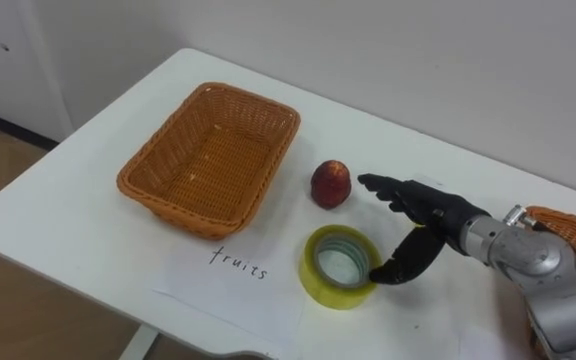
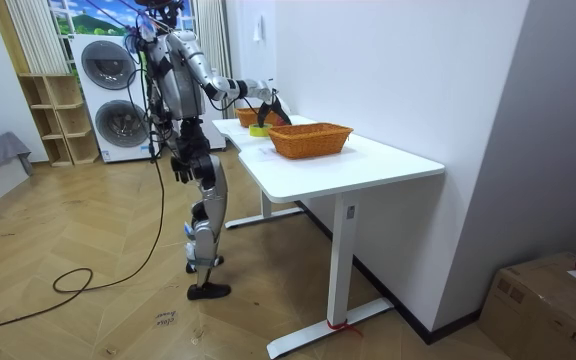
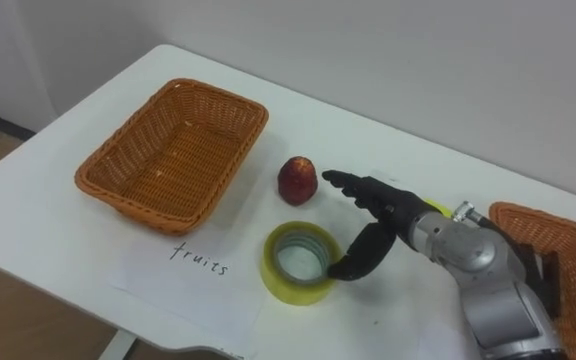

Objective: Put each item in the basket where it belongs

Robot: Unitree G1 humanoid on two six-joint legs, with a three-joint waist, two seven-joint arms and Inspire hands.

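Left eye view: a white bench [image 1: 78, 215] stands against a pale wall. On its left part sits an orange wicker basket [image 1: 213, 160] with nothing in it. In front of the basket lies a sheet of paper [image 1: 218, 292] with a handwritten word. A red fruit [image 1: 331, 184] rests on the bare top just right of the basket. A roll of yellow tape [image 1: 313, 275] lies flat near the fruit, toward the front edge and overlapping the paper's right end.

The right hand [image 1: 430, 205] comes in from the right and holds nothing. Its fingers are stretched out straight toward the fruit and stop just short of it. The thumb points down to the tape's right rim; whether it touches cannot be told. A second basket [image 1: 573, 232] shows at the right edge, behind the forearm.

In the room view the robot stands upright at the bench's long side on a wood floor [image 2: 88, 230]. Stacked washing machines [image 2: 108, 100] and a wooden shelf [image 2: 53, 120] are behind it, and a cardboard box [image 2: 548, 300] sits in the corner at the room view's right. The left hand [image 2: 179, 168] hangs by the thigh, too small to read.
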